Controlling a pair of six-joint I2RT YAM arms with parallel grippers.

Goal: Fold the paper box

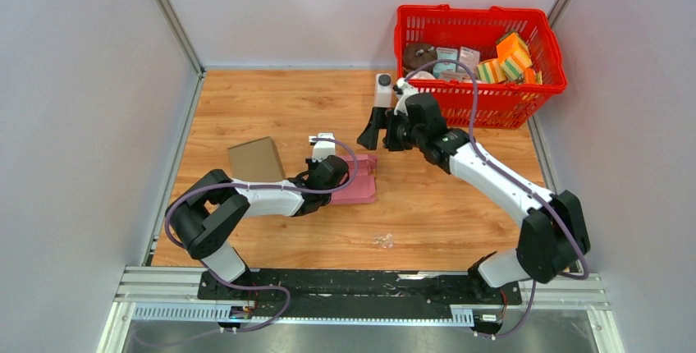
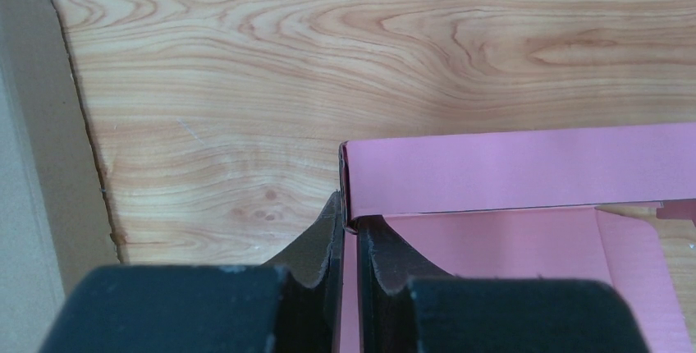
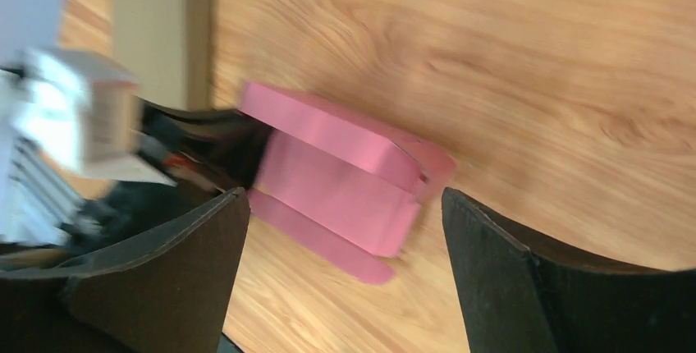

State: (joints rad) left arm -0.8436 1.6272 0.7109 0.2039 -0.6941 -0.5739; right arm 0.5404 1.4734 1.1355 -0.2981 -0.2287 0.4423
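Paper box: a pink paper box (image 1: 361,179) lay on the wooden tabletop (image 1: 271,107) near its middle, partly folded. One long wall stood up along the far side, and flat panels were spread toward the near side.
Box in the wrist views: the left wrist view showed the raised pink strip (image 2: 525,168) above an open flat panel. The right wrist view showed stacked pink folds (image 3: 336,172), blurred.
Left claw: the left claw (image 1: 340,186) lay low at the box's left end. Its fingers (image 2: 328,246) were clenched on the thin upright edge of a pink wall, one on each side.
Right claw: the right claw (image 1: 382,135) hung above the tabletop, just far and right of the box. It was released, jaws spread wide, touching nothing.
Cardboard box: a brown cardboard box stood to the left of the pink box, apart from it.
Red basket: a red basket (image 1: 492,107) sat at the far right corner, holding small items (image 1: 484,61).
Arms: both reached inward from the near edge.
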